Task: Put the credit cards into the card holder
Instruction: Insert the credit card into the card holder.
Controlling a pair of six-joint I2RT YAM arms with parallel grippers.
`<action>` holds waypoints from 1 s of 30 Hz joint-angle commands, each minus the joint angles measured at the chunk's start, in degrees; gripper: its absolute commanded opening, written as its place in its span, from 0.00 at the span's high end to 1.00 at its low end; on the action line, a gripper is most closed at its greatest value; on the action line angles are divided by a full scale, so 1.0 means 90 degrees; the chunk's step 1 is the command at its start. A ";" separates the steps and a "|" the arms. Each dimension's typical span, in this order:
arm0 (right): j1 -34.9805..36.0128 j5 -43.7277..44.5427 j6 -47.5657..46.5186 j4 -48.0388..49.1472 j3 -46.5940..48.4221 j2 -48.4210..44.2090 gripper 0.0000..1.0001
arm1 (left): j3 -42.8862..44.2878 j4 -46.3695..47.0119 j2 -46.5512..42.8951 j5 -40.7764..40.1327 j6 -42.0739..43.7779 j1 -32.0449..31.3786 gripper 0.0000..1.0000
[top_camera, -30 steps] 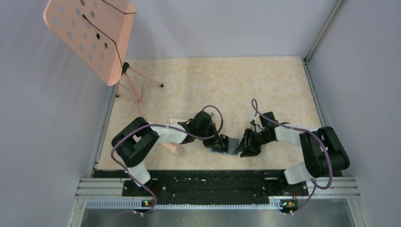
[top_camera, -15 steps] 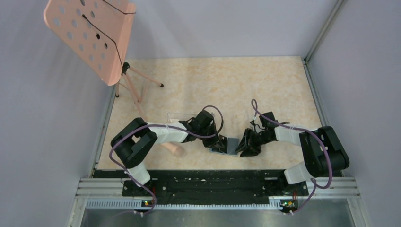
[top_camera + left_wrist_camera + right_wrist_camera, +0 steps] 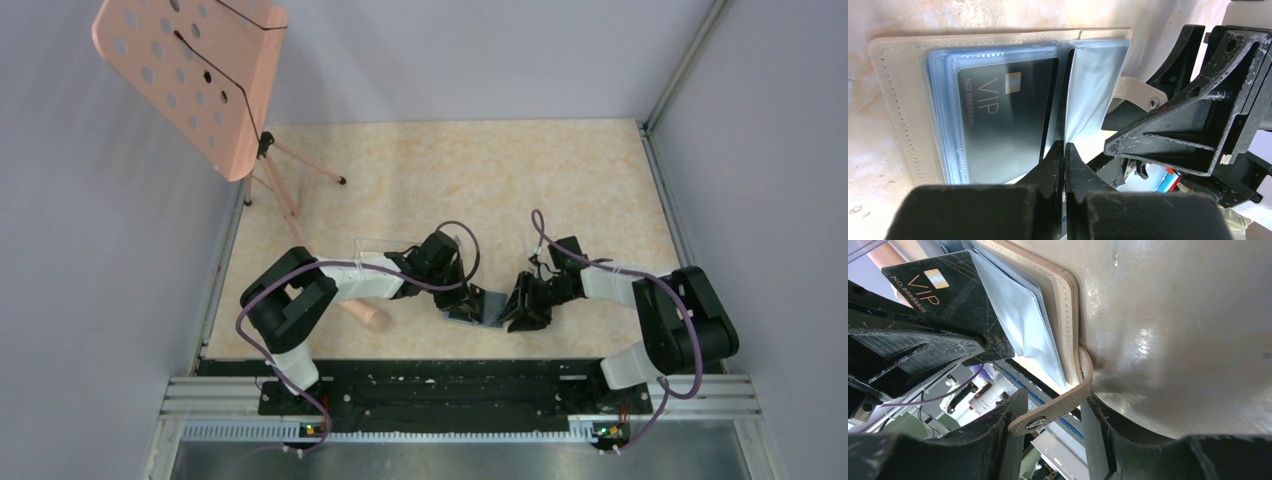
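The card holder (image 3: 487, 305) is laid open on the surface (image 3: 450, 170) between both arms. A black credit card (image 3: 1003, 115), partly inside a clear sleeve (image 3: 941, 100), is pinched by the clenched left claw (image 3: 1064, 150). The snap strap (image 3: 1058, 407) is straddled by the released right claw (image 3: 1050, 440).

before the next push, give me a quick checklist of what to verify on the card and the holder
1. Left hand shut on the credit card at its edge: ok.
2. Card holder lying open on the table, pages exposed: ok.
3. Card square with the clear sleeves: ok.
4. Card fully seated inside a sleeve: cannot tell.
5. Right hand steadying the holder: cannot tell. Its jaws stand apart, with the snap strap lying across the gap.
6. The two hands apart from each other: ok, but close.
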 commanded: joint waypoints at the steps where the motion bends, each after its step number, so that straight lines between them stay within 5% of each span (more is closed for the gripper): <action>1: 0.0048 0.0525 -0.0207 0.0317 -0.0106 0.0160 0.56 | 0.0141 -0.0413 0.0165 0.0268 -0.0018 -0.0116 1.00; 8: 0.0045 0.0506 -0.0233 0.0317 -0.0101 0.0171 0.56 | 0.0197 -0.0057 0.0508 0.0997 0.0669 -0.0041 1.00; 21: 0.0047 0.0484 -0.0266 0.0317 -0.0107 0.0175 0.57 | 0.0344 -0.0401 0.0668 0.0930 0.1649 0.0039 0.95; 30: 0.0047 0.0540 -0.0321 0.0248 -0.0069 0.0162 0.57 | 0.0140 -0.0544 0.0421 0.1433 0.2047 0.0458 1.00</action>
